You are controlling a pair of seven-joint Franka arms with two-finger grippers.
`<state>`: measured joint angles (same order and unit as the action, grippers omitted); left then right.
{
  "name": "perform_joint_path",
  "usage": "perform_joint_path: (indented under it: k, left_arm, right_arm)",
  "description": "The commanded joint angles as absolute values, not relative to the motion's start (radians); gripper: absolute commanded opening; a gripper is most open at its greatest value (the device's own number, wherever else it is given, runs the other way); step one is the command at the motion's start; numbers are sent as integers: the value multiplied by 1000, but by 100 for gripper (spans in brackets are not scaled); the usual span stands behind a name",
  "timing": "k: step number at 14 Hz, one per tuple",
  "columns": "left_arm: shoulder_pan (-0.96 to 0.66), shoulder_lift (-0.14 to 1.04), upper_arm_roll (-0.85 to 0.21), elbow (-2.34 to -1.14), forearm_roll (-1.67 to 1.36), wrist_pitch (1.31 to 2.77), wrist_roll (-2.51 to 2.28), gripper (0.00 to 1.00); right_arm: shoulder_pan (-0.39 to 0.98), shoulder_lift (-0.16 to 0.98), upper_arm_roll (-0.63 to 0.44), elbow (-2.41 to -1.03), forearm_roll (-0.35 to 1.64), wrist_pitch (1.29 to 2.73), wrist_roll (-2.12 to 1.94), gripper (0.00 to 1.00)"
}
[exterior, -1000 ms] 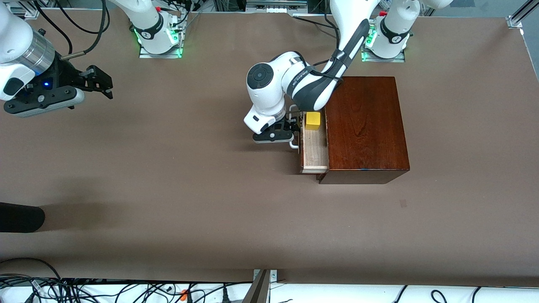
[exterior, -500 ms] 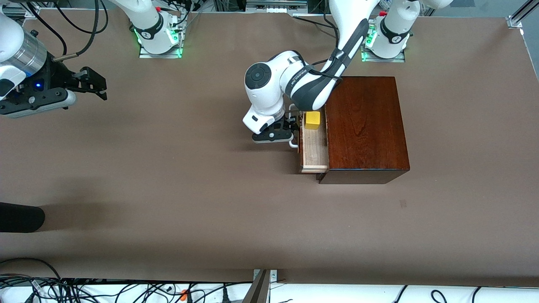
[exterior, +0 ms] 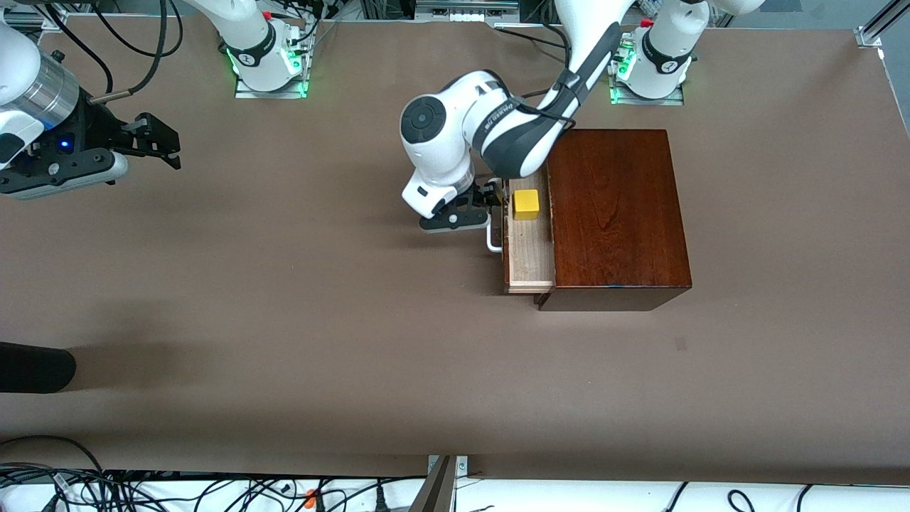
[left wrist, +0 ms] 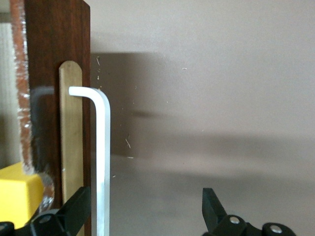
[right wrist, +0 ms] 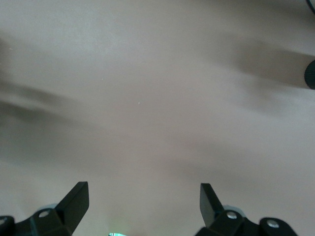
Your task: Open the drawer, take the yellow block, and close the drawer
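While the pale-lined drawer (exterior: 529, 249) of the dark reddish-brown wooden box (exterior: 616, 213) stands partly pulled out at centre frame, you can see the small bright yellow block (exterior: 526, 204) resting inside it, at the end nearer the robots' bases. Your left gripper (exterior: 490, 206) sits at the white U-shaped bar handle (left wrist: 102, 157), fingers spread with the bar between them, neither finger (left wrist: 78, 209) touching it, not clamped. Your right gripper (exterior: 162, 139) waits released over bare brown table (exterior: 284, 299) at upper left of the frame.

Even overhead light, soft shadows
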<state>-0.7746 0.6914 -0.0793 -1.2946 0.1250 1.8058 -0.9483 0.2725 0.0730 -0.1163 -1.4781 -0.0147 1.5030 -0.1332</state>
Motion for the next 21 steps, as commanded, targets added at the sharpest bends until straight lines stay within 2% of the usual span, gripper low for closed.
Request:
perform_joint_path:
  k: [1,4,11,15,19,21]
  left_arm:
    - [-775,689,-75,-1264,103,1731,-957,100]
    - [-744,625,-72,-1209,103,1634,-901,100]
    - [-497,390,-71,-1216,106,1453,-551,100]
    - [-277,310,-83,-1223,81,1411,-277,100]
    - [-143,256,-84,-1230,54,1342,-37,100]
    - [-54,252,-78,-1230,-7,1336,50,100]
  right_arm:
    - [268,63,-112,-1477,-23,1489,-127,100]
    - [268,61,-112,-1477,-23,1489,-127,100]
    - [268,63,-112,-1476,-21,1494,-127,100]
    - [270,66,-110,-1476,-15,1499,-124,100]
    - [273,66,-101,-1476,-15,1493,-124,100]
    - [272,57,-109,-1479,-14,1441,-124,100]
